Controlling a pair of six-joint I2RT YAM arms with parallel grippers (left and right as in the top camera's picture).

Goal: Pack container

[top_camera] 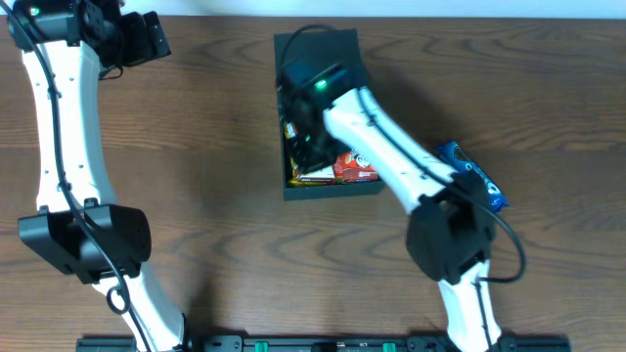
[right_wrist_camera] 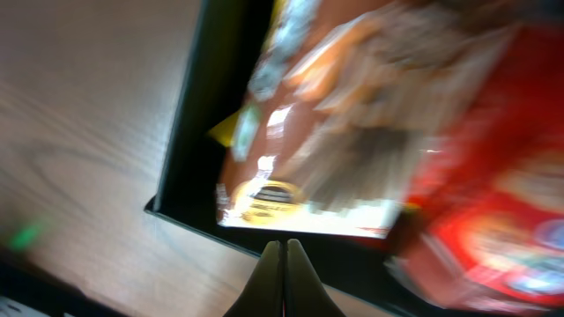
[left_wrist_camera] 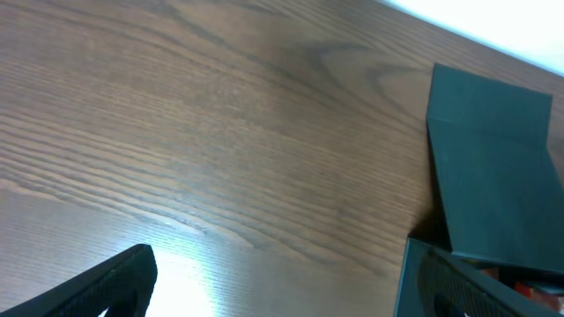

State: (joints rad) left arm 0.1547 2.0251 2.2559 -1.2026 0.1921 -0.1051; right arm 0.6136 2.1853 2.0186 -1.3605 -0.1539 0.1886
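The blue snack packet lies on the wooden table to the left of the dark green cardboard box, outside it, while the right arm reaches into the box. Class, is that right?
No. The overhead view shows the blue snack packet right of the dark green cardboard box, not left. It does lie outside on the wooden table, and the right arm reaches into the box.

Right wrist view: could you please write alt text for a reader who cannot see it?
Blurred close-up: the right end effector, its fingers pressed together, points toward the dark container, where a brown snack packet lies beside a red packet. Wooden table shows at left.
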